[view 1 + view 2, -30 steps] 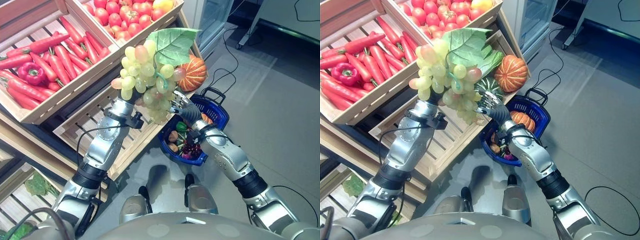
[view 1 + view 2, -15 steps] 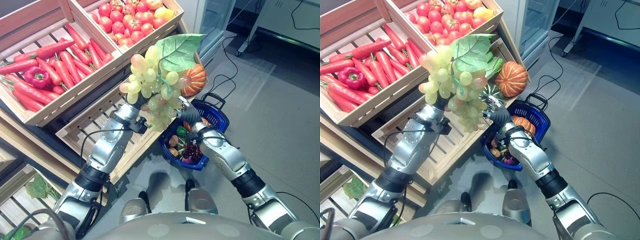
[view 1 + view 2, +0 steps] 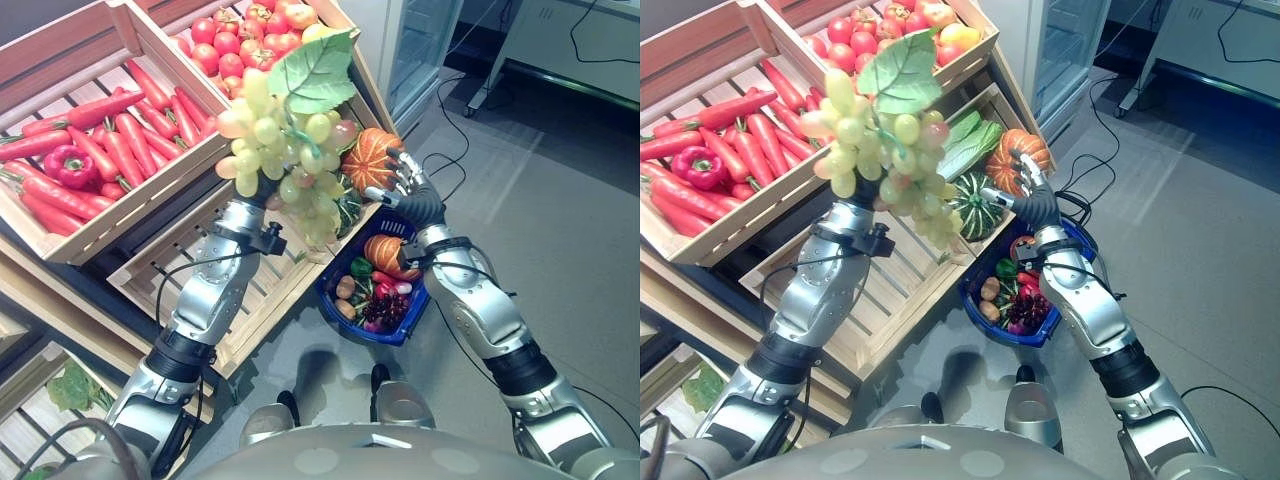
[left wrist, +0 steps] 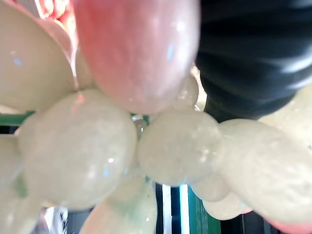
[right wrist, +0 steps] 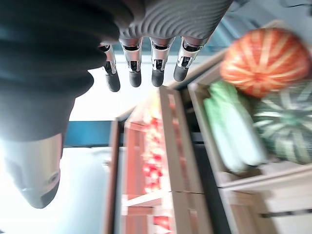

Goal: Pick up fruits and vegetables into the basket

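Observation:
A big bunch of green grapes (image 3: 285,150) with a green leaf on top is held up in the air, over the lower crate and to the left of the basket. My left hand (image 3: 247,208) sits under the bunch, shut on it, its fingers mostly covered by grapes; the grapes (image 4: 73,146) press close in the left wrist view. My right hand (image 3: 405,185) is open with straight fingers (image 5: 134,73), raised above the blue basket (image 3: 395,332), apart from the grapes. The basket stands on the floor and holds a small orange pumpkin (image 3: 385,250), dark grapes and other produce.
Slanted wooden crates fill the left: carrots and red peppers (image 3: 90,150), tomatoes (image 3: 250,30). The lower crate holds an orange pumpkin (image 3: 365,160), a striped green squash (image 3: 975,205) and leafy greens (image 3: 965,145). Grey floor lies to the right.
My right hand has left the underside of the grapes and moved up and to the right, toward the orange pumpkin. The left hand still holds the bunch aloft. The camera has shifted.

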{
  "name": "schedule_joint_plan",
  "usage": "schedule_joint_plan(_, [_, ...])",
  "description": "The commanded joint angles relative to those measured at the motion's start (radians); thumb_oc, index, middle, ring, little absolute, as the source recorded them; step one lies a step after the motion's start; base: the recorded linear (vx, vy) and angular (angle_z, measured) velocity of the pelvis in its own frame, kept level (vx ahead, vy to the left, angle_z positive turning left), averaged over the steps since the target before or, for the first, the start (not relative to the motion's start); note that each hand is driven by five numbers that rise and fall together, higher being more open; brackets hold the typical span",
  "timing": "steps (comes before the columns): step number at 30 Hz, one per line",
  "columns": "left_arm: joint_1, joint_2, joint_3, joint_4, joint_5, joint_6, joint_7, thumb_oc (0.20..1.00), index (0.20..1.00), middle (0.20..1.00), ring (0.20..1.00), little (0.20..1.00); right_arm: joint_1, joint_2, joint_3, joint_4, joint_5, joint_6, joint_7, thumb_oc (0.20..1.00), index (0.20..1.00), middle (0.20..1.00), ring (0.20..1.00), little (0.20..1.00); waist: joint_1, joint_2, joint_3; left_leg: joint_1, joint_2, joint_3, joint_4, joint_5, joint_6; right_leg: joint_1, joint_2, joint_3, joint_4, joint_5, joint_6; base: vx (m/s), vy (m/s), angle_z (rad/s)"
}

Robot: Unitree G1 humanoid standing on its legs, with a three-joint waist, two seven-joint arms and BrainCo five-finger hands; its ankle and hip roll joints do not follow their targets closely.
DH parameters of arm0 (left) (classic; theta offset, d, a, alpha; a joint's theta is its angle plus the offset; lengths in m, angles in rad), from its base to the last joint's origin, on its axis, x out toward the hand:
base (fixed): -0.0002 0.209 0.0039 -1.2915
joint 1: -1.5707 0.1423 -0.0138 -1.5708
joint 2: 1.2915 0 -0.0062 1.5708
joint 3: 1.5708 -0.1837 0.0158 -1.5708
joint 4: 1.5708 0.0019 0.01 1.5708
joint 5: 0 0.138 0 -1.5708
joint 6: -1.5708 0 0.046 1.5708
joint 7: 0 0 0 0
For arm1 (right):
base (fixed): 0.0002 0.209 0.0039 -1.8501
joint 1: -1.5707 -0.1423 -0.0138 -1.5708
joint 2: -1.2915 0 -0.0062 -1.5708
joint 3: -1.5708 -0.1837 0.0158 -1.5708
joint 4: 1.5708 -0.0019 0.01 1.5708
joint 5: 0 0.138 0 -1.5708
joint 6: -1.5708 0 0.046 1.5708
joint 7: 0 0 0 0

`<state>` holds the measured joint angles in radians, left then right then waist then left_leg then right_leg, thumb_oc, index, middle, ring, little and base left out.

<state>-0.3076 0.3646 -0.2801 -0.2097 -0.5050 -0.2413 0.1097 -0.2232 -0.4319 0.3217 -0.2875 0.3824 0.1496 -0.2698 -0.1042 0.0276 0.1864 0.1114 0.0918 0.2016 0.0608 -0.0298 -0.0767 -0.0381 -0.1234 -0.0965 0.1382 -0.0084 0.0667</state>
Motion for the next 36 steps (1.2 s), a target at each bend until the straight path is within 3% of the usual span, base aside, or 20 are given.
schedule_joint_plan(1, [-0.019,0.014,0.048,-0.102,0.043,-0.045,0.043,0.200,0.200,0.200,0.200,0.200,-0.016,0.017,-0.026,-0.104,0.001,-0.105,0.047,1.000,1.000,1.000,1.000,1.000,-0.003,-0.023,-0.020,-0.007,0.004,-0.044,0.062,-0.120,0.042,0.049,-0.066,0.012,0.004,-0.076,0.088,0.00,0.000,0.00])
schedule_joint_plan(6, [-0.029,0.002,0.045,-0.098,0.085,-0.016,0.083,0.200,0.200,0.200,0.200,0.200,-0.020,0.023,-0.001,-0.170,0.013,-0.119,0.115,1.000,1.000,1.000,1.000,1.000,-0.008,-0.022,-0.017,-0.006,0.001,-0.043,0.063,-0.121,0.043,0.050,-0.067,0.016,0.002,-0.076,0.091,0.00,0.000,0.00])
schedule_joint_plan(13, [-0.053,-0.003,0.020,-0.098,0.103,0.001,0.089,0.200,0.200,0.200,0.200,0.200,-0.078,0.037,0.084,-0.206,0.101,-0.056,0.203,1.000,1.000,1.000,1.000,1.000,0.005,-0.030,-0.019,-0.008,0.000,-0.044,0.066,-0.122,0.039,0.054,-0.071,0.009,-0.001,-0.076,0.094,0.00,0.000,0.00])
schedule_joint_plan(18, [-0.072,-0.012,-0.017,-0.109,0.122,0.022,0.095,0.200,0.200,0.200,0.200,0.200,-0.105,0.064,0.145,-0.194,0.097,-0.036,0.211,1.000,1.000,1.000,1.000,1.000,0.016,-0.033,-0.020,-0.009,0.000,-0.048,0.066,-0.122,0.039,0.057,-0.072,0.005,-0.002,-0.077,0.095,0.00,-0.003,0.01])
schedule_joint_plan(26, [-0.130,-0.026,-0.093,-0.100,0.158,0.065,0.100,0.200,0.200,0.200,0.200,0.200,-0.175,0.112,0.233,-0.133,0.105,0.001,0.139,1.000,1.000,1.000,1.000,1.000,0.028,-0.036,-0.022,-0.003,-0.001,-0.052,0.066,-0.126,0.041,0.068,-0.073,0.002,-0.009,-0.078,0.095,0.00,-0.002,0.01])
schedule_joint_plan(36, [-0.165,-0.040,-0.144,-0.105,0.215,0.045,0.153,0.200,0.200,0.200,0.200,0.200,-0.172,0.135,0.250,-0.024,0.091,-0.003,0.003,1.000,1.000,1.000,1.000,1.000,0.023,-0.039,-0.025,0.006,0.000,-0.046,0.065,-0.134,0.043,0.074,-0.073,0.005,-0.012,-0.078,0.097,0.00,0.000,0.00])
